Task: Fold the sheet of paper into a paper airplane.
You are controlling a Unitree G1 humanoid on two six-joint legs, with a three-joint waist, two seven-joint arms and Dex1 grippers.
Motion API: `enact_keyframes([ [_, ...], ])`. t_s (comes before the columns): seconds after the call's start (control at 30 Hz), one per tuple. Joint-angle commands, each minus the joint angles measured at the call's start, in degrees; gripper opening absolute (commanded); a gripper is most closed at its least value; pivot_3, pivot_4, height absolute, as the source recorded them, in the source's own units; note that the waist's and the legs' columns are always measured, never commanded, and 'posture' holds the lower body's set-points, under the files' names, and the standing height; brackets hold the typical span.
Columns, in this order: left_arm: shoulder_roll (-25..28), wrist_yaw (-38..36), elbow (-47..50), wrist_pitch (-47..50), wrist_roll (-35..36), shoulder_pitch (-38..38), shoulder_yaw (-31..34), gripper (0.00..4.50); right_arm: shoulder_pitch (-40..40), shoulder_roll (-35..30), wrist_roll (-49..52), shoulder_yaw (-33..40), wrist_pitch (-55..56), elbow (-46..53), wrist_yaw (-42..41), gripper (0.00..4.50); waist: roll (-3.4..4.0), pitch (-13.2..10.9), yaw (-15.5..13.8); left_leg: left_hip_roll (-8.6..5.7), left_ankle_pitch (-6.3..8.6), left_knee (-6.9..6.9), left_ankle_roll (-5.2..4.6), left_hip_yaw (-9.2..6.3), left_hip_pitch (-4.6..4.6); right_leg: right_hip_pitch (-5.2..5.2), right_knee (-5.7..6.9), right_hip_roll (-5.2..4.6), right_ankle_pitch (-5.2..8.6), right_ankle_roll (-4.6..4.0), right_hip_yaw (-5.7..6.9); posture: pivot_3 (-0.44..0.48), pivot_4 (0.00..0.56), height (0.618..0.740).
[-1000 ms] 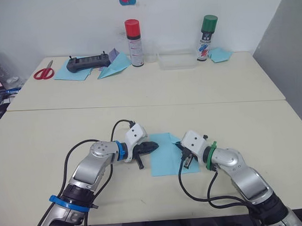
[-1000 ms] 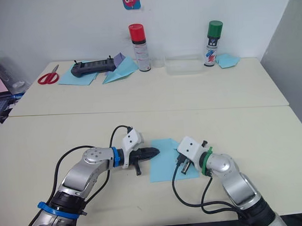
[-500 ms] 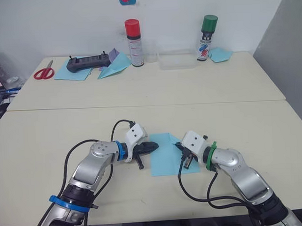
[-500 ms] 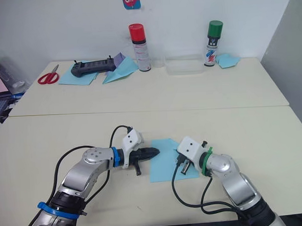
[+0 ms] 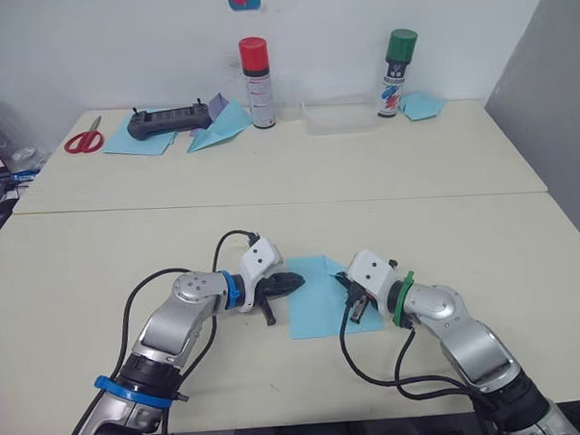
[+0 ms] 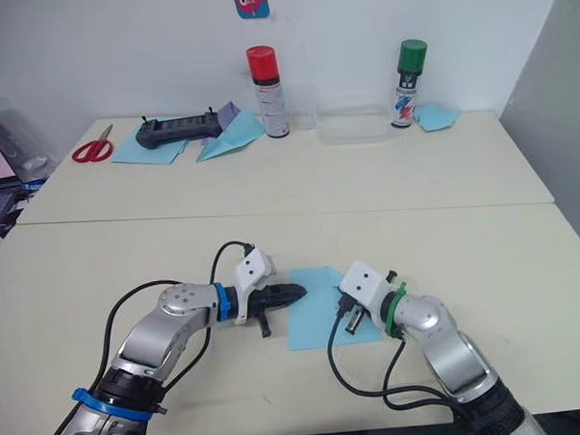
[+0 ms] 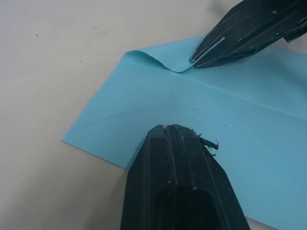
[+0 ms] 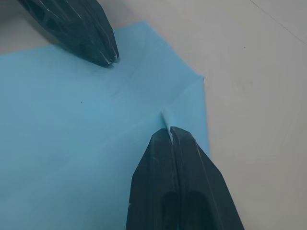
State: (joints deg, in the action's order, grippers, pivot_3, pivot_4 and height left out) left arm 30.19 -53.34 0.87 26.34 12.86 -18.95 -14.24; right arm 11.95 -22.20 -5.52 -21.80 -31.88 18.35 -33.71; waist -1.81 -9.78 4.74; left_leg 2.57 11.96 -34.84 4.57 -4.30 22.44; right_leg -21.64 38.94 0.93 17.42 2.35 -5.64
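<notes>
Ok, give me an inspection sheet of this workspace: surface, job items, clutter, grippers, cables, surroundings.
Surface: cream near table, second table behind it.
Job's things: sheet of paper lies on the near table, creased down the middle, one far corner folded in and lifting.
Clutter: on the far table, red scissors, black controller, paper dart, red-capped can, green-capped can, clear tray.
Grippers: left gripper shut, tip on the sheet; right gripper shut at the folded corner.
Cables: black cables loop from both wrists.
Surroundings: white wall; laptop edge at far left.
</notes>
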Motion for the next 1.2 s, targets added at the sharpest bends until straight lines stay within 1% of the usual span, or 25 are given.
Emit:
enact_keyframes([
  [0.03, 0.4, -0.8, -2.4, 2.5, -1.9, 1.8, -3.1, 0.00, 0.6, 0.7, -0.1, -1.2, -0.1, -1.2, 0.0, 0.01, 0.00, 0.0, 0.0, 0.00, 0.00, 0.00, 0.00, 0.00, 0.00, 0.00, 0.00, 0.00, 0.00, 0.00, 0.00, 0.000, 0.150, 0.740],
  [0.67, 0.5, -0.8, -2.0, 2.5, -1.7, 2.0, -2.9, 0.00, -0.5, 0.2, -0.4, -2.3, -0.4, -1.2, -0.5, 0.01, -0.01, 0.0, 0.0, 0.00, 0.00, 0.00, 0.00, 0.01, -0.03, 0.02, 0.01, 0.00, 0.09, -0.17, -0.01, 0.000, 0.150, 0.740],
  [0.77, 1.2, -1.7, -0.9, 3.2, -0.3, 2.2, -1.8, 0.00, -0.6, 0.0, -0.4, -2.4, -0.6, -1.0, -0.5, 0.01, -0.02, 0.0, 0.1, 0.01, 0.00, 0.00, 0.00, 0.01, -0.04, 0.02, 0.01, 0.00, 0.10, -0.18, -0.01, 0.000, 0.150, 0.740],
  [0.9, 1.7, -3.7, 1.0, 7.0, 4.9, 0.1, 2.2, 0.00, -0.7, -0.2, -0.4, -2.4, -0.6, -1.1, -0.7, 0.01, -0.03, 0.0, 0.2, 0.03, 0.00, 0.03, 0.00, 0.02, 0.00, -0.04, 0.01, 0.01, 0.09, -0.16, 0.00, 0.000, 0.150, 0.740],
  [1.07, -0.3, -5.1, 4.2, 13.6, 12.1, -5.5, 5.5, 0.00, -0.5, -0.3, -0.4, -2.4, -0.6, -1.3, -0.9, 0.01, -0.19, -0.1, 0.2, 0.03, 0.00, 0.03, 0.00, -0.01, 0.22, -0.23, 0.04, 0.03, 0.00, 0.00, 0.05, 0.000, 0.150, 0.740],
  [1.2, -6.9, -0.4, 2.7, 12.4, 10.9, -10.8, 3.6, 0.00, -0.3, -0.3, -0.4, -2.4, -0.5, -1.6, -0.7, 0.01, -0.25, -0.1, 0.1, -0.01, -0.01, -0.05, 0.01, -0.01, 0.35, -0.29, 0.02, 0.01, -0.07, 0.11, 0.04, 0.000, 0.150, 0.740],
])
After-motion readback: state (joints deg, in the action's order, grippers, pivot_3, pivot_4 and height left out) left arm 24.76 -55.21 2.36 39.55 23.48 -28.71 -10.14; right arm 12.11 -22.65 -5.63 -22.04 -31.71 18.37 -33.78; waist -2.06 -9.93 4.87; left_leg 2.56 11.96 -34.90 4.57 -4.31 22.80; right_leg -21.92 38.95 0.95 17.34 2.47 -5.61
